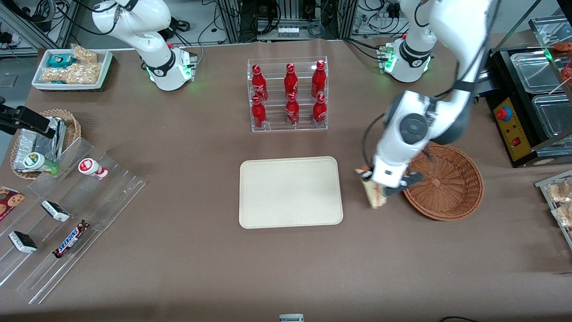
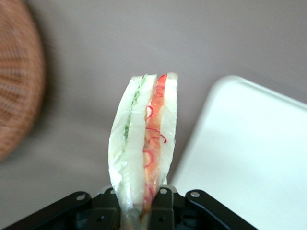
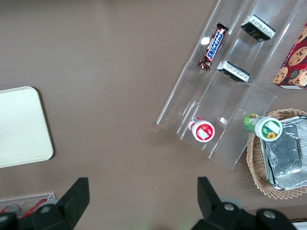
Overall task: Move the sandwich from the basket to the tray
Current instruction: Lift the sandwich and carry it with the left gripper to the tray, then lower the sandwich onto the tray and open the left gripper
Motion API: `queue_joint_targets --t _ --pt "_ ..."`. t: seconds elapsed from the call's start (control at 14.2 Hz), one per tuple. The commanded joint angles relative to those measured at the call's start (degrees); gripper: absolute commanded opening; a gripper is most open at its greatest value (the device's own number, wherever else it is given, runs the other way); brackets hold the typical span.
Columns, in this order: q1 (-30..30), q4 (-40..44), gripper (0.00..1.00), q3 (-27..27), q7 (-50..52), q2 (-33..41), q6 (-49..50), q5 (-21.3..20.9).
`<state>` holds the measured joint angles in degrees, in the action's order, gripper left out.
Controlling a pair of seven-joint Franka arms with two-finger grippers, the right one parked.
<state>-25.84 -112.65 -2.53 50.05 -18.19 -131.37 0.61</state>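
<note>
Item in transit — sandwich (image 2: 144,143), clamped by its base in the end effector (image 1: 379,190) above the worktop (image 1: 178,250) between basket (image 1: 447,188) and tray (image 1: 290,192) (tray bare): carry level over the rim — lower flat before releasing.

Left gripper (image 1: 374,188) low over the table, jaws clamped on the sandwich

Wrapped sandwich (image 1: 374,193) held by the gripper (image 1: 380,190) between basket (image 1: 451,183) and tray (image 1: 290,192)
</note>
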Motion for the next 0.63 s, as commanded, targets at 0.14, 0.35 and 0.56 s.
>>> queue_joint_targets --t 0.14,0.35,0.56 --pt "-10.97 15.24 0.07 1.21 2.51 -12.81 -1.07 -0.78" --pt "-14.84 18.51 0.07 1.21 4.87 -17.13 -5.46 -4.03" --pt "-16.26 21.51 0.07 1.13 5.24 -20.13 -6.01 -6.58"
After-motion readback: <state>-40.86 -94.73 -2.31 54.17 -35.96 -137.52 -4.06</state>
